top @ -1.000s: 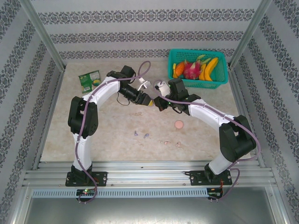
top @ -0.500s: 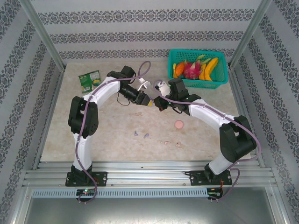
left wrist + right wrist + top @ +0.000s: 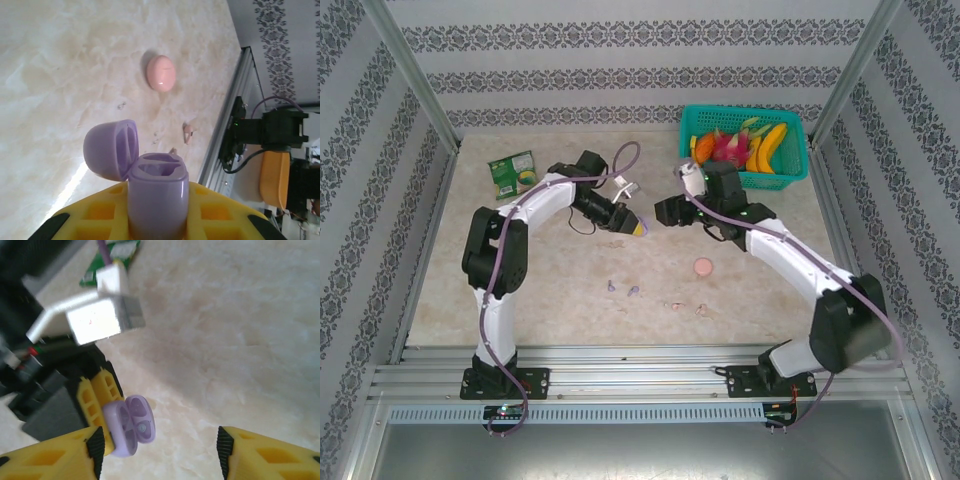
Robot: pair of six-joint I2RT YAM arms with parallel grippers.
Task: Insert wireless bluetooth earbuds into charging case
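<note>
My left gripper (image 3: 637, 228) is shut on the lilac charging case (image 3: 157, 195), which stands between its yellow fingers (image 3: 85, 220) with the lid (image 3: 109, 150) flipped open and both wells showing. The right wrist view shows the same case (image 3: 127, 427) side-on. My right gripper (image 3: 664, 211) hovers just right of it, open, with nothing between its fingertips (image 3: 157, 455). The earbuds lie loose on the table nearer the arms' bases: two lilac bits (image 3: 611, 286) (image 3: 633, 291) and two pink bits (image 3: 675, 305) (image 3: 702, 310). One pink earbud (image 3: 188, 132) also shows in the left wrist view.
A closed pink case (image 3: 703, 267) lies on the table right of centre, also seen as the pink case (image 3: 161, 73) in the left wrist view. A teal basket (image 3: 740, 108) of fruit stands at the back right. A green packet (image 3: 512, 172) lies at the back left.
My right gripper has opened and drawn back to the right, away from the left gripper. The left gripper has closed on the lilac case and shifted slightly.
</note>
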